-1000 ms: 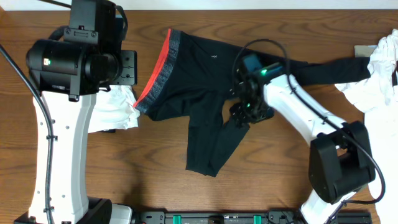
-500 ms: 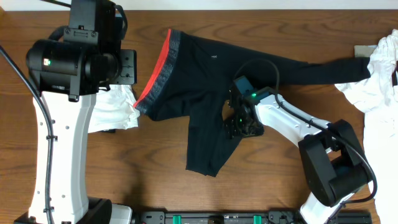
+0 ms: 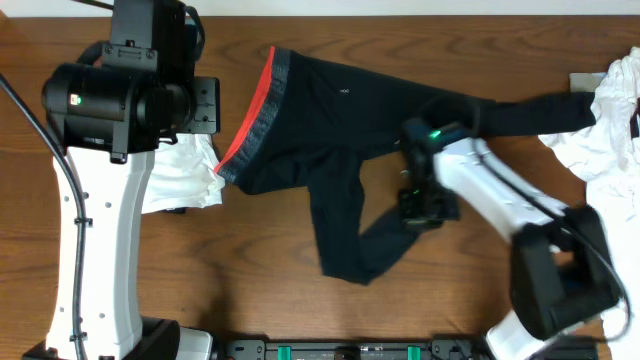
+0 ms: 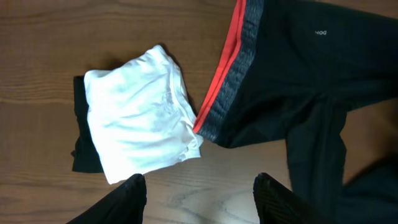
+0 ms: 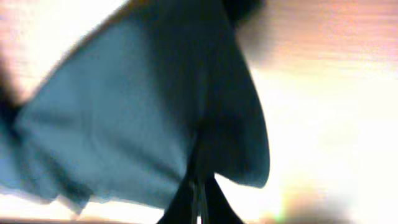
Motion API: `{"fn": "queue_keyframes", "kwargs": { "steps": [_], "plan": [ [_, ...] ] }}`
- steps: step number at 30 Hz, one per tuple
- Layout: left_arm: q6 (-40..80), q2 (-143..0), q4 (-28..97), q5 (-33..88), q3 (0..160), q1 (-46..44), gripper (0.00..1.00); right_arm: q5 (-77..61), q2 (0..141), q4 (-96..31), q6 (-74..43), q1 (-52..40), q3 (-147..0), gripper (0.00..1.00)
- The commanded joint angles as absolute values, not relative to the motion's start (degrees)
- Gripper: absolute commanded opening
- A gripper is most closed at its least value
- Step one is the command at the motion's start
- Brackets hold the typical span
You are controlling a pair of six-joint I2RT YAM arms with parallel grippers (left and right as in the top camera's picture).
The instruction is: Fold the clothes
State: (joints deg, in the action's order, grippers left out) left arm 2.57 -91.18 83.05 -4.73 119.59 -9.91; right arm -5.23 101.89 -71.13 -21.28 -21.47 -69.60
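The long black trousers [image 3: 330,130] lie spread over the brown wooden surface [image 3: 480,300]. Their grey-and-red elastic waistband [image 3: 255,105] is turned towards the left arm, one leg reaches out to the far right, and the other bends down towards the near edge. The right claw [image 3: 420,205] is pressed together on a fold of that lower leg. Its wrist view is blurred, yet dark cloth plainly hangs from the closed tips. The left claw [image 4: 199,186] hangs with its fingers apart and nothing between them, over bare wood just beside a folded white garment [image 4: 140,124] that lies on top of a smaller black garment [image 4: 81,146]. A heap of crumpled white garments [image 3: 610,120] sits at the right edge, touching the end of the far leg. The step in hand looks to be bringing the lower leg across so that the two legs lie one on the other. To do it well, the pinched cloth should rise only enough to clear the surface and travel in a smooth arc rather than a drag, so the seat does not bunch. If the waistband begins to slide, the left claw could pin it. The leg should be laid edge to edge along the other, short of the white heap, before the grip lets go.
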Motion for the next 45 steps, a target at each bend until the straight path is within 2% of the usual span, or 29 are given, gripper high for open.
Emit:
{"fn": "queue_keyframes", "kwargs": {
  "steps": [1, 7, 13, 17, 19, 20, 28, 29, 31, 33, 37, 42, 45],
  "plan": [
    [2.00, -90.87, 82.19, -5.45, 120.03, -9.67, 0.58, -1.65, 96.53, -76.73, -21.32, -17.89, -74.78, 0.01],
    [2.00, -90.87, 81.06, -5.45, 120.03, -9.67, 0.62, 1.83, 93.30, -86.70, -20.53, -12.93, -76.14, 0.01],
    [1.98, -90.87, 80.66, -5.45, 120.03, -9.67, 0.63, 15.27, 93.32, -93.27, -24.53, -9.02, -76.14, 0.01],
    [1.98, -90.87, 80.47, -5.45, 120.03, -9.67, 0.63, 21.47, 93.32, -93.14, -28.36, -3.88, -76.14, 0.01],
    [1.98, -90.87, 80.47, -5.45, 120.03, -9.67, 0.63, 21.89, 93.32, -91.64, -28.58, -0.30, -76.14, 0.02],
    [1.98, -90.87, 80.47, -5.45, 120.03, -9.67, 0.63, 21.87, 93.30, -90.78, -28.42, 1.93, -76.14, 0.05],
    [1.98, -90.87, 80.20, -5.45, 120.03, -9.67, 0.63, 20.49, 93.32, -86.67, -26.06, 15.44, -76.14, 0.06],
    [1.98, -90.87, 80.05, -5.45, 120.03, -9.67, 0.64, 19.44, 93.32, -86.39, -26.06, 16.23, -76.14, 0.15],
    [1.98, -90.87, 79.68, -5.45, 120.03, -9.67, 0.64, 16.23, 93.32, -85.45, -24.75, 17.30, -76.14, 0.48],
    [1.98, -90.87, 79.42, -5.45, 120.03, -9.67, 0.64, 13.02, 93.32, -83.85, -20.91, 17.61, -76.14, 0.63],
    [2.00, -90.87, 79.35, -5.45, 120.03, -9.67, 0.64, 9.74, 93.32, -82.02, -20.29, 17.63, -76.12, 0.65],
    [1.98, -90.87, 79.35, -5.45, 120.03, -9.67, 0.64, 3.86, 93.32, -81.41, -18.87, 17.45, -74.83, 0.54],
    [1.98, -90.87, 79.22, -5.45, 120.01, -9.67, 0.64, 3.40, 93.32, -79.31, -18.57, 17.12, -71.59, 0.52]
  ]
}}
